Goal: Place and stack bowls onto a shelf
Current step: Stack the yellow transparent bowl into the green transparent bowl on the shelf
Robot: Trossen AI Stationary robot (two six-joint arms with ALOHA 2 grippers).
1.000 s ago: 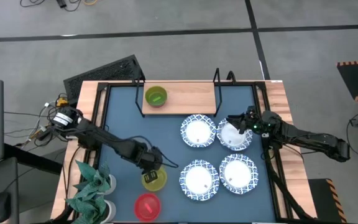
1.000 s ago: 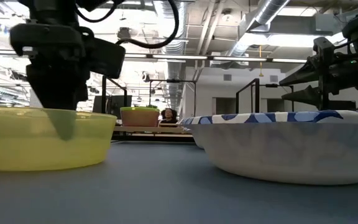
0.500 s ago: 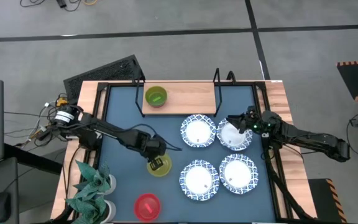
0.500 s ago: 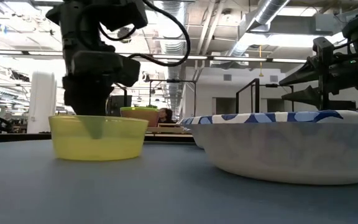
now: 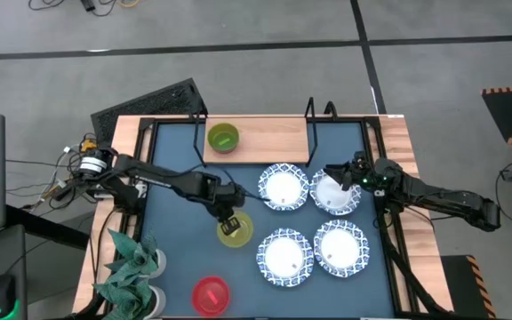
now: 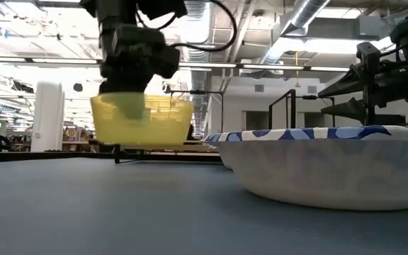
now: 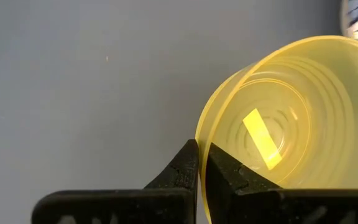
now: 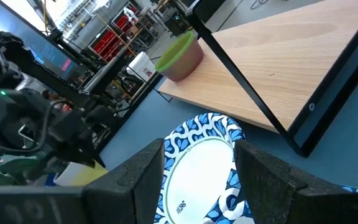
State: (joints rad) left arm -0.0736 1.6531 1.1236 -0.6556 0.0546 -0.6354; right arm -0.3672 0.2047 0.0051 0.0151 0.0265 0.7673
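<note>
Your left pincer (image 5: pixel 229 216) is pinching the yellow bowl (image 5: pixel 235 230) by its rim, carrying it above the worktop (image 5: pixel 176 258) short of the shelf (image 5: pixel 260 139). Being thin, light plastic, it is probably flexing; keep gripping the rim. Your right pincer (image 5: pixel 334 174) is hovering spread over a white bowl (image 5: pixel 335 197).

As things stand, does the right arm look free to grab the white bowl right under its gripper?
Probably yes. The right gripper hangs open just over that white bowl, nothing lies between them, and the left gripper is well away, shut on the yellow bowl.
</note>
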